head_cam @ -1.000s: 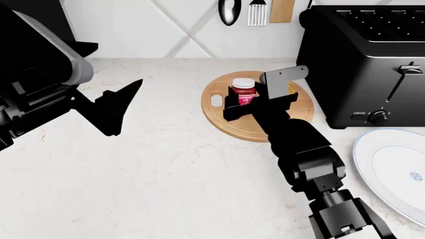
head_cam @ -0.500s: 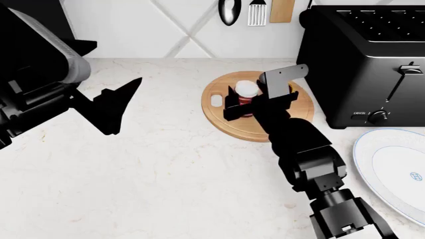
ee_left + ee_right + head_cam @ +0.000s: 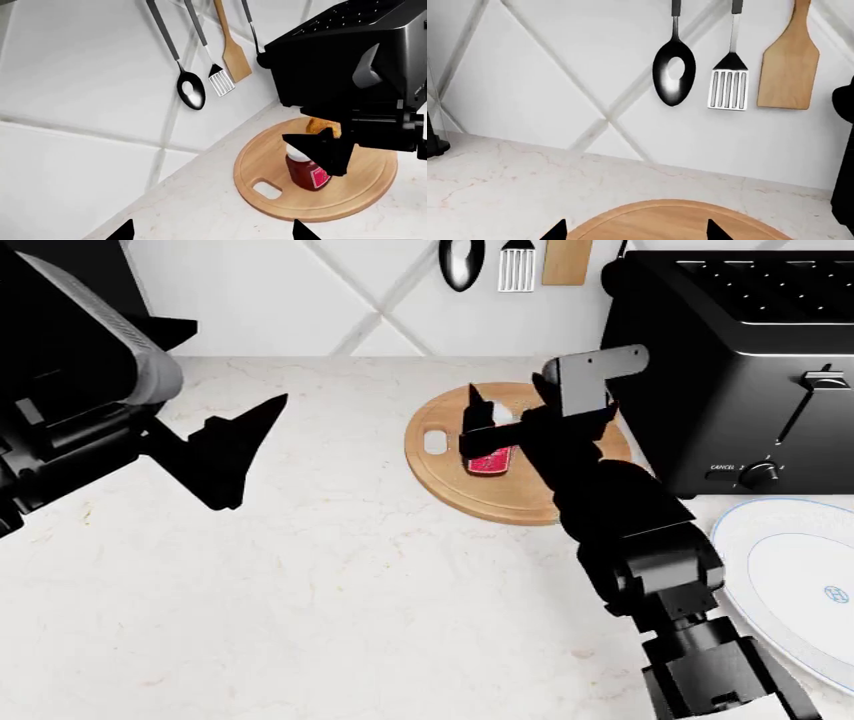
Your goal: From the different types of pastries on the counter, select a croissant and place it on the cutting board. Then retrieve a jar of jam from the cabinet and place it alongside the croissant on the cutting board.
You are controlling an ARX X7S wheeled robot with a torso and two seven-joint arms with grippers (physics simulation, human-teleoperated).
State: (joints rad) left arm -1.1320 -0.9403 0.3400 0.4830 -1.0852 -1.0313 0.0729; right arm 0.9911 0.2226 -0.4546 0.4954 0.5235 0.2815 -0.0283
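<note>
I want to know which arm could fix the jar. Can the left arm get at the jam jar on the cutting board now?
Probably not easily. The jam jar sits tilted on the cutting board, with the right tool and its arm right over it. The left tool is open and well apart, over bare counter.

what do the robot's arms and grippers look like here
Both arms are matte black with blocky, jointed segments. The right arm carries a grey plate near its wrist. The left arm has a light grey rounded cover on its upper part. The left gripper has pointed, wedge-shaped black fingers. No cables or markings show.
</note>
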